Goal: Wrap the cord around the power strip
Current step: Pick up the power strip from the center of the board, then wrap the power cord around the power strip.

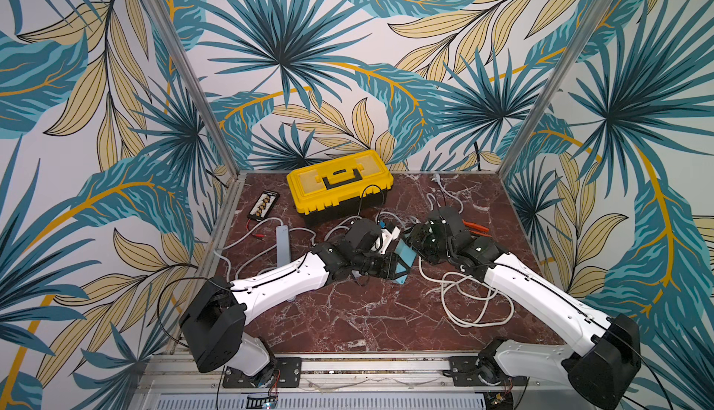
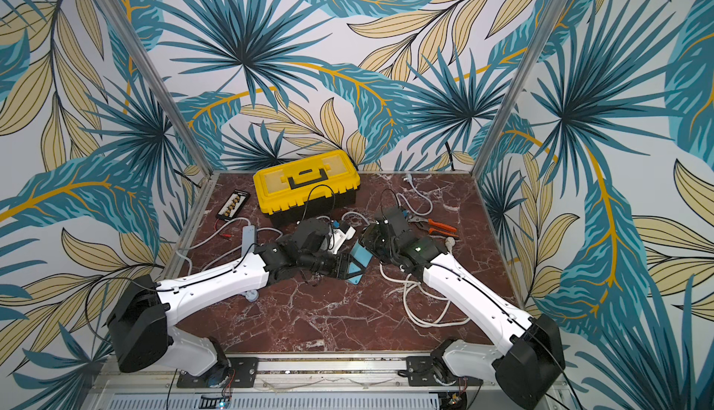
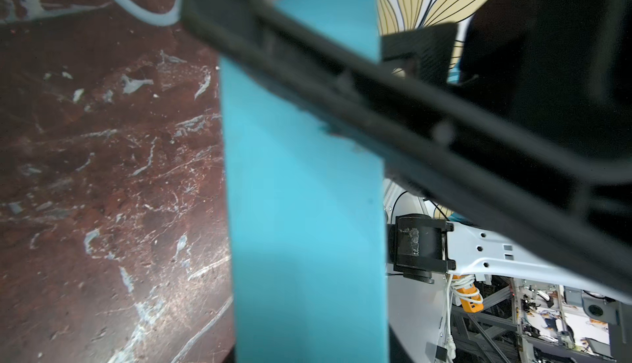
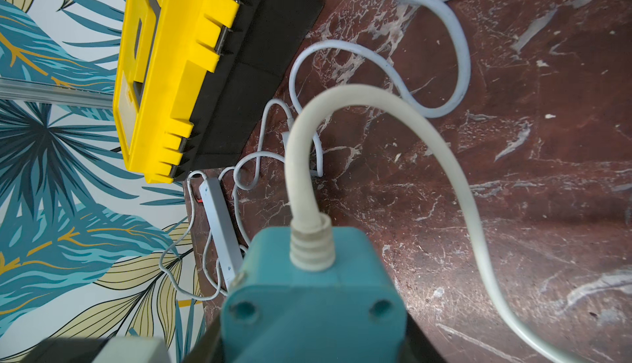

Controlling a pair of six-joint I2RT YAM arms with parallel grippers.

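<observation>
Power strip (image 1: 407, 253) is mid-table (image 1: 347, 323), held tilted btwn the two arms, well fwd of the yellow toolbox (image 1: 340, 184). Left pincer (image 1: 402, 269) is clenched across its body, prob. as the fixed anchor so the strip can't spin or slide while cord is laid round it. Right pincer (image 1: 414, 237) is at the cord-exit end. Its wrist view has that end sitting btwn the jaws, but can't tell whether they're clamped or just flanking it. It's likely there to take the cord (image 4: 298, 159) close to its root, where the first turn must start. Looks: strip is teal, boxy, flat-sided, w/ two round recesses on the end face & a ribbed cream strain relief. Cord is thick, cream and looks stiffish. It arcs up out of the end, then lies in loose loops on the table beside the right arm. No turns on the strip yet, so wrapping is at its very start.
</observation>
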